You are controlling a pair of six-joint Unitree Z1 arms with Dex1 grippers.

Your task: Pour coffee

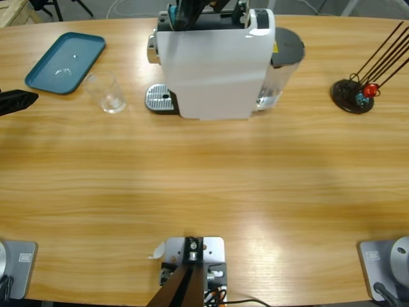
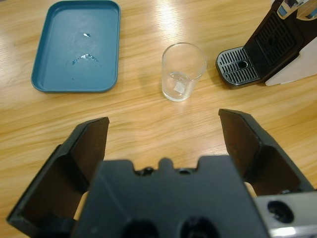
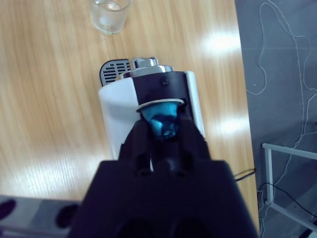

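The right gripper (image 3: pixel 161 130) pinches a blue coffee capsule (image 3: pixel 162 124) over the white boxy coffee machine's (image 1: pixel 214 64) slot, likely loading it. The left gripper (image 2: pixel 163 134), jaws spread, faces the small clear glass tumbler (image 2: pixel 182 72) beside the teal tray (image 2: pixel 74 49) near the table's far edge; coffee there looks negligible.

A teal tray (image 1: pixel 65 62) lies near the far left corner of the wooden bench (image 1: pixel 204 185), with a few droplets glinting on it. Over at the right, a round black stand (image 1: pixel 352 96) holds thin dark sticks that lean outward.
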